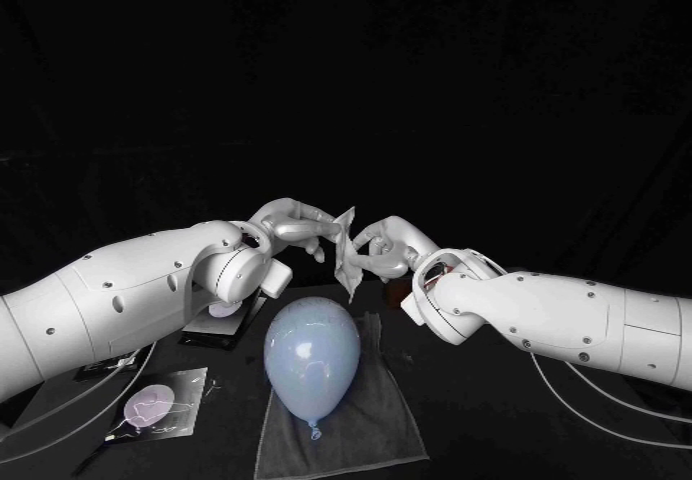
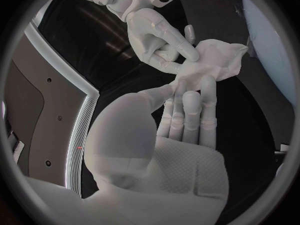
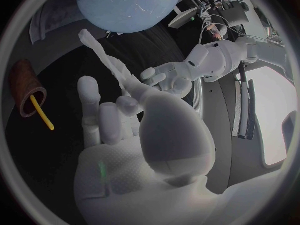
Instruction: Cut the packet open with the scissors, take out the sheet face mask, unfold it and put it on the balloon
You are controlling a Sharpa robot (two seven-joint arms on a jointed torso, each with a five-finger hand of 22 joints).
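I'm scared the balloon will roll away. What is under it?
A grey cloth lies under the balloon, spread on the black table. The balloon covers the middle of the cloth, so whether anything else sits beneath it cannot be seen.

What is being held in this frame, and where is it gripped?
The folded sheet face mask, held up between both hands above the balloon: the left hand pinches its upper part, the right hand grips the opposite edge near the middle.

Dim in here: the black table (image 1: 490, 450) and backdrop swallow the light. From above it hits the left arm (image 1: 116, 300) and right arm (image 1: 577, 315) bright, the balloon (image 1: 312, 350) shows soft glare, and wrist views bow at their dark rims.
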